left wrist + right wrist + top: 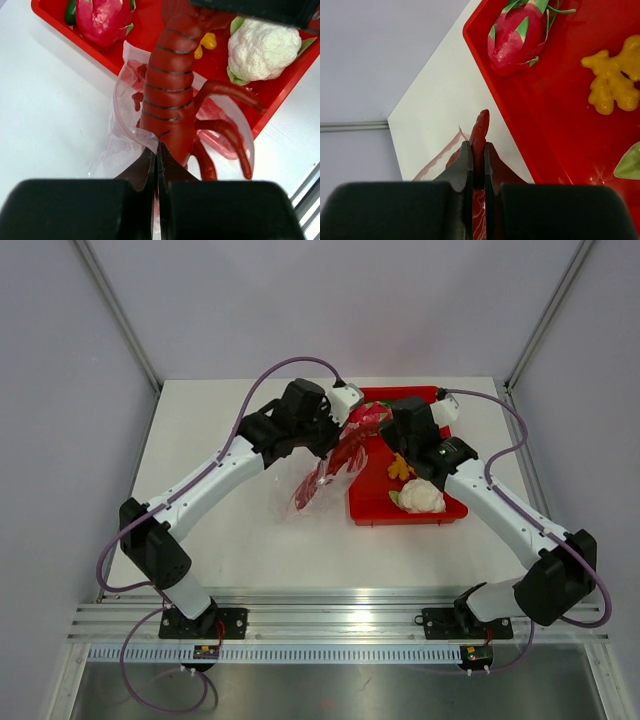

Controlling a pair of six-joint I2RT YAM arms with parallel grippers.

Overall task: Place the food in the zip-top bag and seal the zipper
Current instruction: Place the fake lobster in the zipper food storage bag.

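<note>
You have a red tray (372,510) lying on the white table (230,550), on its right half. In the far left corner of the tray lies a pink dragon fruit (368,416) with green scales. Well apart from the tray, along the near table edge, runs a metal rail (340,602); grey walls (300,300) stand behind the tray

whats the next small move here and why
Probably the right gripper should ease the red lobster deeper into the zip-top bag: the left gripper pinches the bag's rim, the mouth stands open around the lobster, and much of its body sticks out.
</note>
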